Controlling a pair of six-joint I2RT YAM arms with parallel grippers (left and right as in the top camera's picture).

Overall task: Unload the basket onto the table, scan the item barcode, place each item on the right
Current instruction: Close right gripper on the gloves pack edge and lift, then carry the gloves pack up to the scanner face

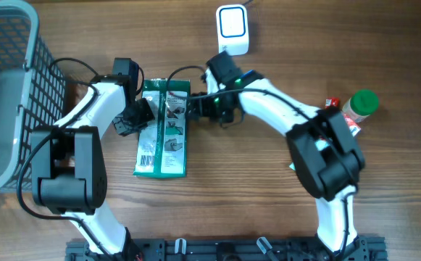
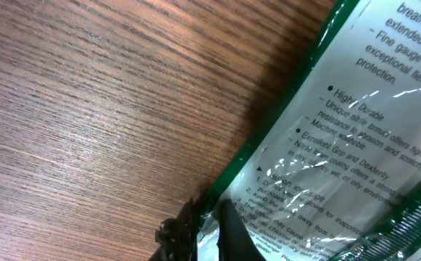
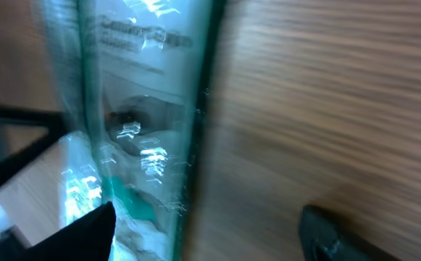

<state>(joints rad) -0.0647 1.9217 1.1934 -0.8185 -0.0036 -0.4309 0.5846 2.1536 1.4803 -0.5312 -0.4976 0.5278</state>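
The pack (image 1: pixel 163 130) lies flat mid-desk (image 1: pixel 268 203), its barcode (image 1: pixel 146 156) at the 7 o'clock corner. The left gripper (image 1: pixel 139 116) is pinched tight on the pack's 9 o'clock edge (plastic crinkled there). The right gripper (image 1: pixel 196 107), at the pack's 1 o'clock, gapes wide astride its edge. The scanner (image 1: pixel 232 27) sits at 12 o'clock.
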